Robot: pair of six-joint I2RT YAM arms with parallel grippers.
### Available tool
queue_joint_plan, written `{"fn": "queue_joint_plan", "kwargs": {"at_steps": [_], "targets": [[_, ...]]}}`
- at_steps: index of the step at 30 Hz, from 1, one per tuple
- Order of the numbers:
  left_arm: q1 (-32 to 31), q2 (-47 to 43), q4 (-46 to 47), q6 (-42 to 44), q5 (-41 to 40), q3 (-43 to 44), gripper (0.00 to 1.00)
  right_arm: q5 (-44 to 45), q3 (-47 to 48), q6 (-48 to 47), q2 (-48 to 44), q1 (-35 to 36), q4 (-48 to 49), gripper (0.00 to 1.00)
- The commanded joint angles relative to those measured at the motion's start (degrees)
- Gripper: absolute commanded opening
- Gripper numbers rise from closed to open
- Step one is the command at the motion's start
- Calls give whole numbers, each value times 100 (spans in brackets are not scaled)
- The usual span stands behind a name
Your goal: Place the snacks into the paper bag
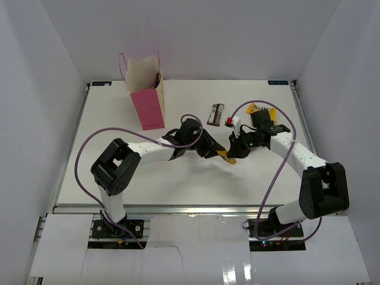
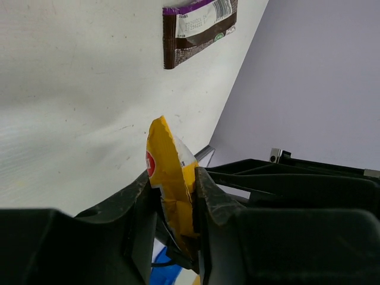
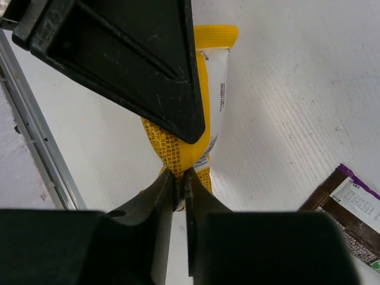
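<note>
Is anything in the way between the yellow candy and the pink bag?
Nothing visible lies between the yellow packet and the paper bag; the brown bar sits off to the side. But the left gripper and the right gripper both pinch the packet, so one probably has to let go first.

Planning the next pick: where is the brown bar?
Top view: the brown bar lies on the table, right of the paper bag, just beyond the left tool and right tool gripping a yellow packet.

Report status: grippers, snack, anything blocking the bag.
Left gripper and right gripper both shut on one yellow packet. Bag upright, far left. Brown bar lies apart, not blocking.
</note>
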Motion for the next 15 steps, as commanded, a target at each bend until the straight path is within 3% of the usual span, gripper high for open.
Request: {"fn": "queue_joint_plan", "kwargs": {"at_steps": [1,6,10,15], "targets": [[-5,-39,-401,306,-189,343,35,-274,299,64,-17,30,229,19],[39,-127,-1559,1264,-690,897,19,-397,456,-155,-201,30,-78,58],[188,-442,-2527,2318,-1331,1223,15,-484,773,-235,-465,-215,-290,69],[688,-1338,-3450,3988,-2202,1565,14,-678,1247,-278,-571,-865,-404,72]]}}
